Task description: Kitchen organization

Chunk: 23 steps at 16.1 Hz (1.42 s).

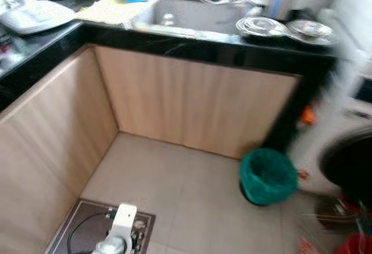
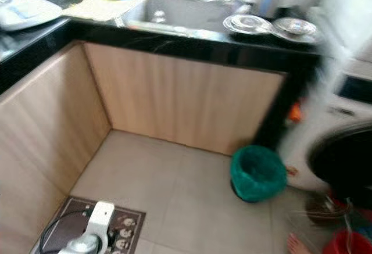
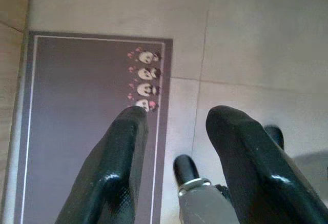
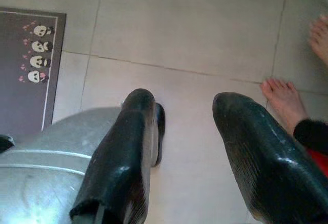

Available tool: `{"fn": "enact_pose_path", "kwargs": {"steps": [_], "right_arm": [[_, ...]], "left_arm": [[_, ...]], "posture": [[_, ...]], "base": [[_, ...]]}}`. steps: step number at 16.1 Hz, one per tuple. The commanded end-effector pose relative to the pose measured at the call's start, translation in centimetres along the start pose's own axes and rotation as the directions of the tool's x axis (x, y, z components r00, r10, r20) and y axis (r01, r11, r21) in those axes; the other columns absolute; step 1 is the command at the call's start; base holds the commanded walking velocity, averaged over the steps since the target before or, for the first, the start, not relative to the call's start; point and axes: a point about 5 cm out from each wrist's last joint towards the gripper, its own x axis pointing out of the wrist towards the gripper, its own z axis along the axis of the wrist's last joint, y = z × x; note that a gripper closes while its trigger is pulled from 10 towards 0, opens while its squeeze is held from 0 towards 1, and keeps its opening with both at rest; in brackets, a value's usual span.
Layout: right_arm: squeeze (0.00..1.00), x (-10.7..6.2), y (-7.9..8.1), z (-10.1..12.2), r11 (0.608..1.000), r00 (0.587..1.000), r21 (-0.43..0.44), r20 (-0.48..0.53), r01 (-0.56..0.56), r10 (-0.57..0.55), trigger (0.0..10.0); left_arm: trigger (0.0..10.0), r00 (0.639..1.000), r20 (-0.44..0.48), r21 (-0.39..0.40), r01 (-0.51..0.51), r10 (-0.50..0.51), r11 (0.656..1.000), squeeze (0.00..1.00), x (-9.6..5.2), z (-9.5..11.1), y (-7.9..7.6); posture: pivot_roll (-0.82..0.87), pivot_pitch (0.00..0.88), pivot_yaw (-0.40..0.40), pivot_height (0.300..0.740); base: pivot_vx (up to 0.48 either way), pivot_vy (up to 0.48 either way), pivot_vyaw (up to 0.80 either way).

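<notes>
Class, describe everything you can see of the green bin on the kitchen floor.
The green bin is a round, open-topped container lined with what looks like a green plastic bag folded over its rim. A dark base shows underneath. It stands upright on the pale tiled floor, beside the end of the wooden cabinet front and below the black counter. Its inside looks dark; any contents cannot be made out. Nothing visibly touches it except the floor.

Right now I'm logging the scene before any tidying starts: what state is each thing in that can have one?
left gripper: open, empty, above the mat
right gripper: open, empty, above floor tiles
green bin: upright, lidless, on the floor
steel plates: side by side on the counter
sink: contents blurred
floor mat: lying flat
</notes>
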Motion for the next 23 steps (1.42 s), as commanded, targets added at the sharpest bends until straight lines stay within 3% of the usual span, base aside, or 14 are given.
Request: {"fn": "enact_pose_path", "kwargs": {"steps": [1,23], "right_arm": [[0.00,0.12,0.09,0.36,1.000,1.000,0.008,0.017,0.002,-0.002,10.0],[0.00,0.24,-0.17,0.85,1.000,1.000,0.011,0.026,0.008,-0.008,10.0]], "left_arm": [[10.0,0.999,-0.032,0.017,-0.006,0.007,1.000,0.00,-0.12,-0.69,0.37],[10.0,1.000,-0.027,-0.007,-0.005,0.005,1.000,0.00,-0.09,-0.55,0.28]], "posture": [[-0.07,0.000,-0.048,0.740],[-0.07,0.000,-0.063,0.740]], "base": [[0.315,0.000,0.00],[0.316,0.000,-0.04]]}}
